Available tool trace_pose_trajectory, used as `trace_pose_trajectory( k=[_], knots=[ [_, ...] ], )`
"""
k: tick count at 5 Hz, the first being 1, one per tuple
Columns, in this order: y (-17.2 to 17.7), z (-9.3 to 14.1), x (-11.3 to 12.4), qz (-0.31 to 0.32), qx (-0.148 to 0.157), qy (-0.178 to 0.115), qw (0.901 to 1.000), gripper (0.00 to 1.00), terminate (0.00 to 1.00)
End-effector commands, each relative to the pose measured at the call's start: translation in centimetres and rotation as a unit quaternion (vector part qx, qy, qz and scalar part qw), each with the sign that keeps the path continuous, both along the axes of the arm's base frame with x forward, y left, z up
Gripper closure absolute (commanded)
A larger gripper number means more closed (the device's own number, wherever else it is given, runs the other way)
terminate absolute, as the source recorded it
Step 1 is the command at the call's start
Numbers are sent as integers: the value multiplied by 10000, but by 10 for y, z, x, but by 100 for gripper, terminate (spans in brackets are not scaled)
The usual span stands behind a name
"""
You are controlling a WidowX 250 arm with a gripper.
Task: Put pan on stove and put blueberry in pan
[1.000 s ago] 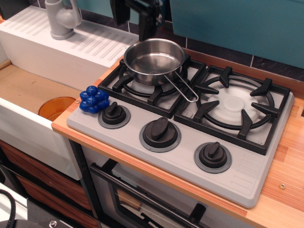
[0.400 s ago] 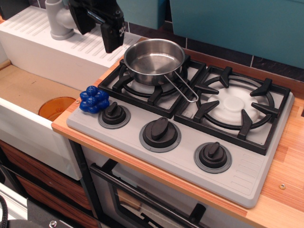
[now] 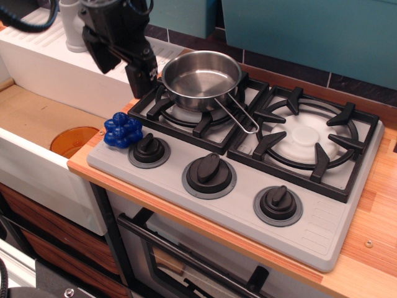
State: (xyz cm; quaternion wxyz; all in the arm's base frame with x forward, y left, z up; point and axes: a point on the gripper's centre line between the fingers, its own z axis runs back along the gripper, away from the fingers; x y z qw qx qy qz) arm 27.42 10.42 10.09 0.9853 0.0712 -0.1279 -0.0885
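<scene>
The shiny steel pan (image 3: 201,77) sits empty on the left burner grate of the grey stove (image 3: 322,230), its wire handle (image 3: 240,117) pointing to the front right. The blue blueberry (image 3: 123,131) lies on the stove's front left corner, beside the left knob (image 3: 149,149). My black gripper (image 3: 121,68) hangs just left of the pan, above and behind the blueberry. It is open and empty, its fingers pointing down.
A white sink with an orange dish in it lies left of the stove. A white drainboard (image 3: 56,56) and grey faucet (image 3: 75,28) stand behind it. The right burner grate (image 3: 307,138) is bare. Wooden counter (image 3: 375,205) borders the stove.
My gripper has moved left and down, from above the back of the pan to the pan's left side. The pan and blueberry have not moved.
</scene>
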Motion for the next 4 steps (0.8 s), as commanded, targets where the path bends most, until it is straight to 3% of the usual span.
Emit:
trace_pose_trajectory(
  k=[1, 4],
  knots=[
    [1, 3, 0, -23, 143, -442, 9989, 0, 0],
    [7, -28, -10, -39, 91, -650, 9978, 0, 0]
  ],
)
